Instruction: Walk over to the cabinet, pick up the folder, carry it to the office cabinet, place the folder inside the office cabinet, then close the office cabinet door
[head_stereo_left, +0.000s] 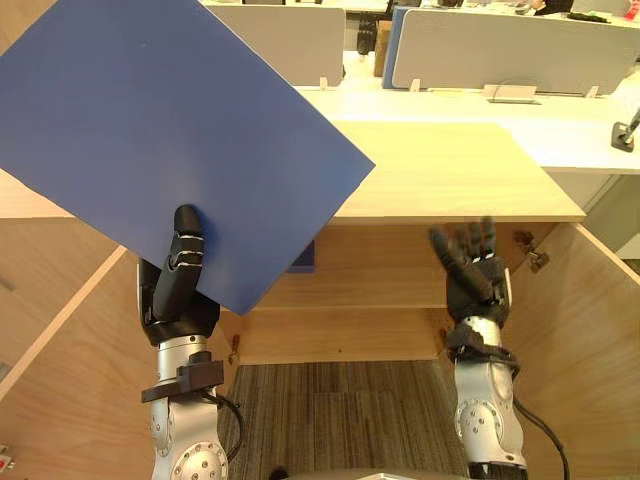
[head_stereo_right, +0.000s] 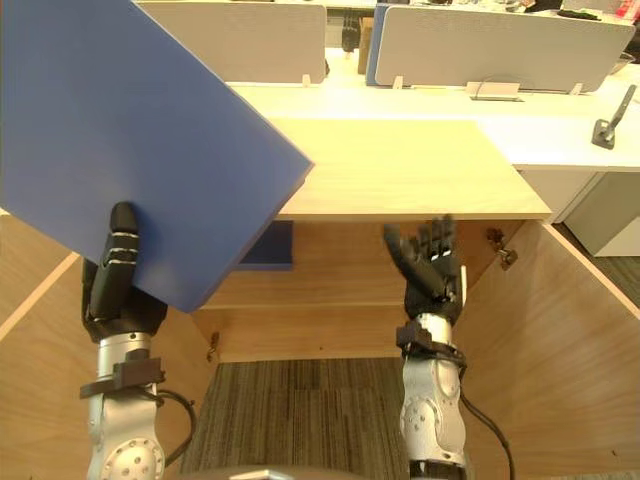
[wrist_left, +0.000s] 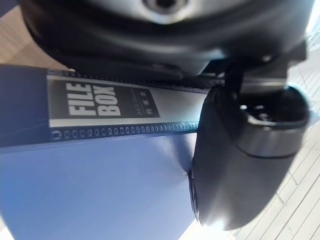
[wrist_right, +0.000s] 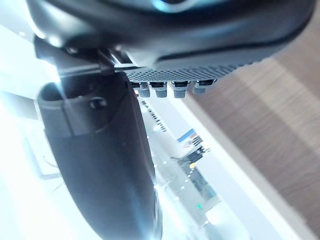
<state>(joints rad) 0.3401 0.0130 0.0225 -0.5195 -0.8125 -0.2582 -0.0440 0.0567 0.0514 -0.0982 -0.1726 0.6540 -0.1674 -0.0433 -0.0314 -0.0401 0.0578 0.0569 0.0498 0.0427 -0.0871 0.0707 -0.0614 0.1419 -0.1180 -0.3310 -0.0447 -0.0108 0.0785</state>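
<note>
Left hand (head_stereo_left: 178, 290): black, shiny, silver lines on thumb (head_stereo_left: 187, 242).
Right hand (head_stereo_left: 472, 275): black, thin fingers (head_stereo_right: 437, 238).
Left arm (head_stereo_left: 188, 445): silver-grey, round, small screws, black wrist band.
Right arm (head_stereo_left: 488, 420): silver-grey, black wrist band.

Bright, even room light; white glare floods past the right hand (wrist_right: 100, 165), and shade lies inside the cabinet (head_stereo_left: 380, 262).

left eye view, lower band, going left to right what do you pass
open left cabinet door → left hand gripping the folder → right hand, open → open right cabinet door
</note>
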